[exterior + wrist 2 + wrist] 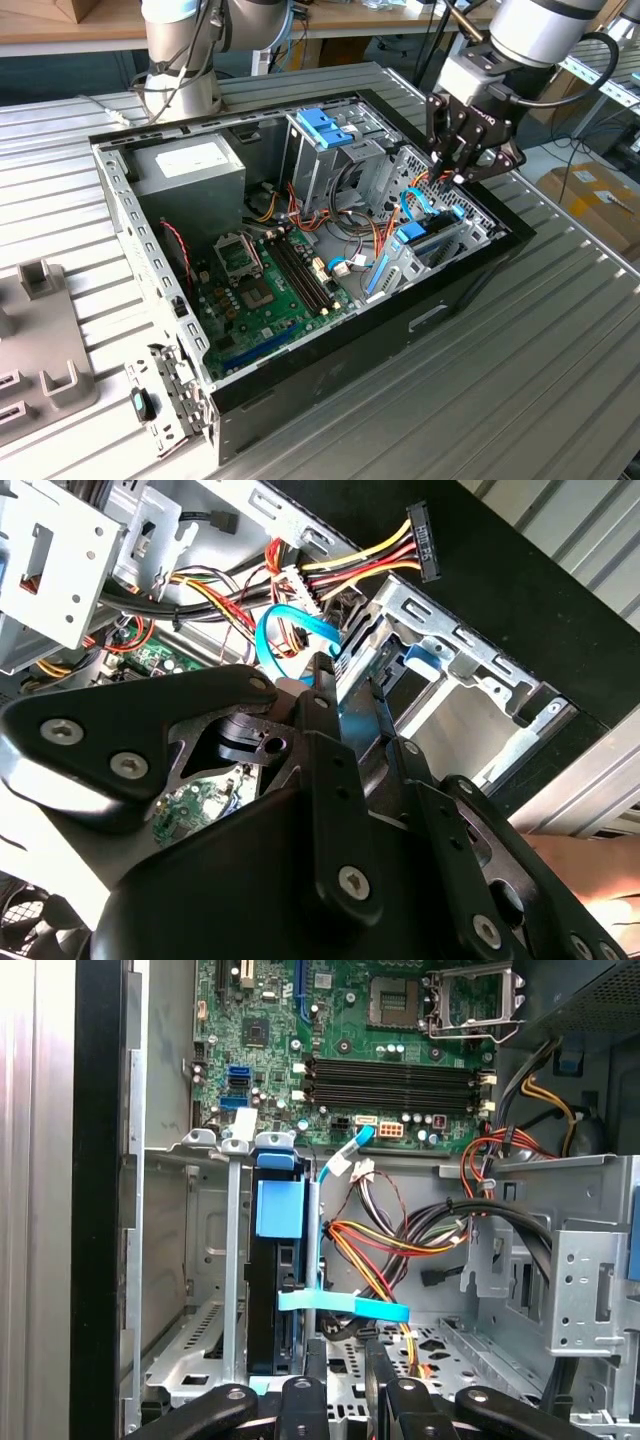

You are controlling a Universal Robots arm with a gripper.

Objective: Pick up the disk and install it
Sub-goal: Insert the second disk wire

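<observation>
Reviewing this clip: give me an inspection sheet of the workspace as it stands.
Surface: ribbed metal table, grey fixture blocks at the exterior view's left.
Job's things: disk with blue rails stands on edge in the drive bay of the open computer case.
Clutter: nothing seen loose inside the case.
Grippers: gripper hangs above the bay; finger state unclear.
Cables: blue data cable beside the disk; power wire bundle nearby.
Surroundings: cardboard box, workbench behind.

Silver-grey arm (535, 30), black cable alongside, ending in black linkage gripper (462, 160) with silver screws.
</observation>
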